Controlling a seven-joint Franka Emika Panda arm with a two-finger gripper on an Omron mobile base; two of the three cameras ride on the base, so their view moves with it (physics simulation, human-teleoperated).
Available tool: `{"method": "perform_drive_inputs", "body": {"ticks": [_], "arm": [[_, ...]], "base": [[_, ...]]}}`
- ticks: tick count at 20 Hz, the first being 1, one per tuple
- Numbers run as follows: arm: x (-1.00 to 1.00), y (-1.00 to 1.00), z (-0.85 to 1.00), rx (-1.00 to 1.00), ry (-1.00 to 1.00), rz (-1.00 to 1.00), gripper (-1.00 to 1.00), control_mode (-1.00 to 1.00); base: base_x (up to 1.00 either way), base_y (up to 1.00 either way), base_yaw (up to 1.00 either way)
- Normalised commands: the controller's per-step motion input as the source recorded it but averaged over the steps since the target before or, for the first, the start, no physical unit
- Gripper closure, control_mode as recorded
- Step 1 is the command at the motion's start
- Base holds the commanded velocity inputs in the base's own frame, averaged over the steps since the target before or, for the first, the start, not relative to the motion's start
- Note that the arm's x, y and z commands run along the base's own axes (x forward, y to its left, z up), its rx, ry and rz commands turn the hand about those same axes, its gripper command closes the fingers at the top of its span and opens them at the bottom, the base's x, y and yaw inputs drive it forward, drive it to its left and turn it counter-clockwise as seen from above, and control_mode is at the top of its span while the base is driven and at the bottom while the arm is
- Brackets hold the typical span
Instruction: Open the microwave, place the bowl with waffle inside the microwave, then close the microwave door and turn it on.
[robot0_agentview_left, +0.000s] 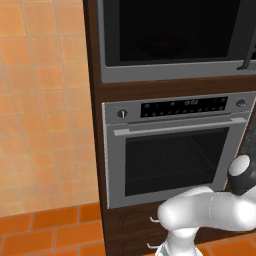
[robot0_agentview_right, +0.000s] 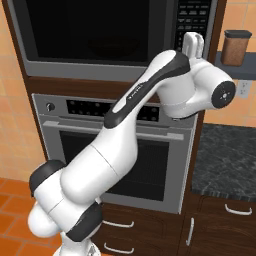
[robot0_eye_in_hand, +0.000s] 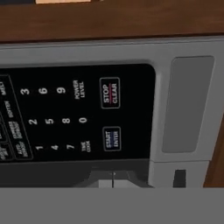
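The microwave (robot0_agentview_left: 170, 75) (robot0_agentview_right: 100, 67) is built into the wooden cabinet, high up. The microwave door (robot0_agentview_left: 175, 30) (robot0_agentview_right: 95, 27) lies flush with the frame, its dark bar handle (robot0_agentview_left: 248, 45) at the right side. A dim rounded shape behind the glass (robot0_agentview_right: 112, 50) may be the bowl; I cannot tell, and no waffle is visible. My gripper (robot0_agentview_right: 193, 42) (robot0_eye_in_hand: 113, 180) is shut on nothing, right at the black keypad (robot0_agentview_right: 194, 17) (robot0_eye_in_hand: 78, 113). In the hand view its tips sit just below the START/ENTER button (robot0_eye_in_hand: 112, 138), with STOP/CLEAR (robot0_eye_in_hand: 110, 92) above that.
A steel oven (robot0_agentview_left: 175, 155) (robot0_agentview_right: 125, 150) with knobs and a display strip sits under the microwave. At the right are a dark stone counter (robot0_agentview_right: 225, 155), a brown jar (robot0_agentview_right: 235, 47) on a shelf, and drawers (robot0_agentview_right: 120, 225) below. Orange tiles cover the wall (robot0_agentview_left: 45, 100).
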Motion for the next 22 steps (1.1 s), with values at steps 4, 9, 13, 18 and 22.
{"method": "perform_drive_inputs", "body": {"ticks": [4, 9, 13, 18, 22], "arm": [[0.46, -0.02, -0.05, 0.0, 0.0, 0.0, 1.0, -1.0], [0.55, -0.01, -0.03, 0.0, 0.0, 0.0, 1.0, -1.0], [0.58, -0.16, -0.16, 0.0, 0.0, 0.0, 1.0, -1.0], [-0.06, -0.15, -0.1, 0.0, -0.07, 0.0, 1.0, -1.0], [-1.0, 0.12, -0.01, 0.0, -0.28, 0.0, 1.0, -1.0]], "base": [[0.0, 0.0, 0.0], [0.0, 0.0, 0.0], [0.0, 0.0, 0.0], [0.0, 0.0, 0.0], [0.0, 0.0, 0.0]]}}
